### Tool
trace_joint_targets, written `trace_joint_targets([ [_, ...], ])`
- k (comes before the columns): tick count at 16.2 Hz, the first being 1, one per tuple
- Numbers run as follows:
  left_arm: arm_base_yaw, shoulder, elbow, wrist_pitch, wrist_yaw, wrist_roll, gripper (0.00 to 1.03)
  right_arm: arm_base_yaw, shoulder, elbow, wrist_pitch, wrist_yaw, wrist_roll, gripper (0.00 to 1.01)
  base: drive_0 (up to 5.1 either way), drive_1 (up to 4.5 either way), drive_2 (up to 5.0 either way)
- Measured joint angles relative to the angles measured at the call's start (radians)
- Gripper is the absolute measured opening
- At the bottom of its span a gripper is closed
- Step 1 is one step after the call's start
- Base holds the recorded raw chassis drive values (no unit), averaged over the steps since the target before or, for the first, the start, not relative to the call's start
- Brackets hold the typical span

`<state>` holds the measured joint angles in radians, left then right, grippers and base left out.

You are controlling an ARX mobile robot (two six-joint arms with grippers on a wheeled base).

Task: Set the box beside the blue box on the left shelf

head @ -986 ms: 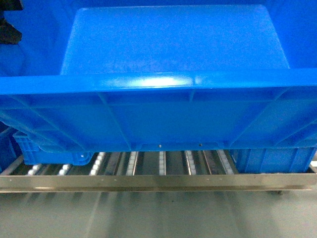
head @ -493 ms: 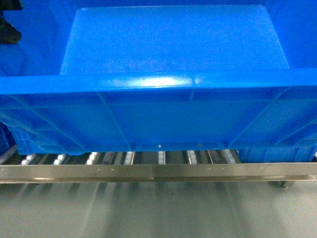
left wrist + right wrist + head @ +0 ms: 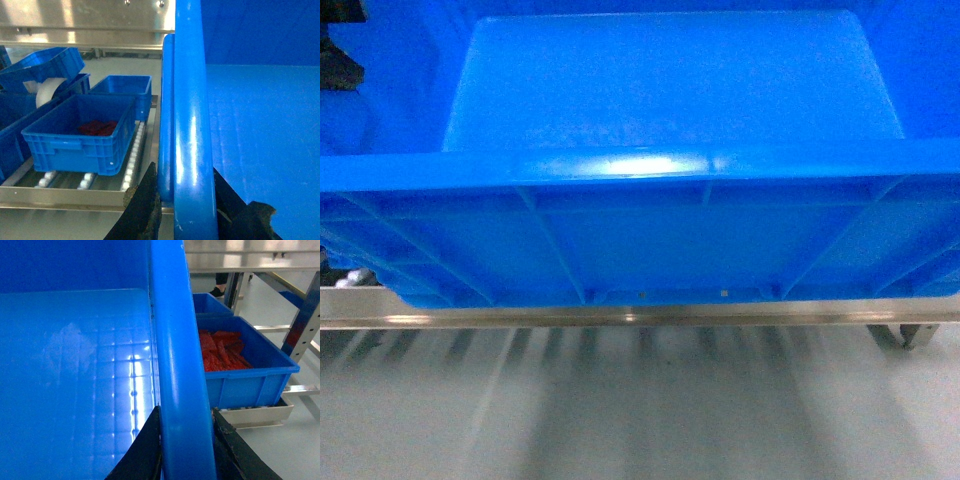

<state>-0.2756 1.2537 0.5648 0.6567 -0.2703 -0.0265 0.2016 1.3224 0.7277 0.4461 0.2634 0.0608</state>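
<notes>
The box (image 3: 670, 90) is a large open blue crate that fills most of the head view, held up between both arms. My left gripper (image 3: 186, 180) is shut on its left rim (image 3: 192, 125), one black finger (image 3: 149, 197) on each side. My right gripper (image 3: 185, 427) is shut on the right rim (image 3: 175, 365). The box's near wall hangs over the left shelf's silver front rail (image 3: 720, 314). On the white rollers (image 3: 131, 162) a smaller blue box (image 3: 75, 135) with red parts sits left of the crate. Another blue box (image 3: 245, 372) with red parts sits to its right.
Tilted blue trays (image 3: 40, 65) and a white roll (image 3: 49, 91) crowd the shelf's far left. A steel upper level (image 3: 85, 22) runs overhead. Rack legs (image 3: 300, 325) stand to the right, and a caster (image 3: 895, 336) rests on the grey floor.
The shelf's front rail has risen in the head view up to the crate's lower edge. The rollers and side boxes seen under the crate are now hidden behind it. Both grips are unchanged.
</notes>
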Motion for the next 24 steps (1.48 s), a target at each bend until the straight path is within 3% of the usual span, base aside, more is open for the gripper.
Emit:
trace_joint_targets([
  [24, 0.0, 0.0, -0.001, 0.0, 0.0, 0.0, 0.18, 0.0, 0.0, -0.002, 0.0, 0.0, -0.001, 0.2, 0.0, 0.0, 0.0],
])
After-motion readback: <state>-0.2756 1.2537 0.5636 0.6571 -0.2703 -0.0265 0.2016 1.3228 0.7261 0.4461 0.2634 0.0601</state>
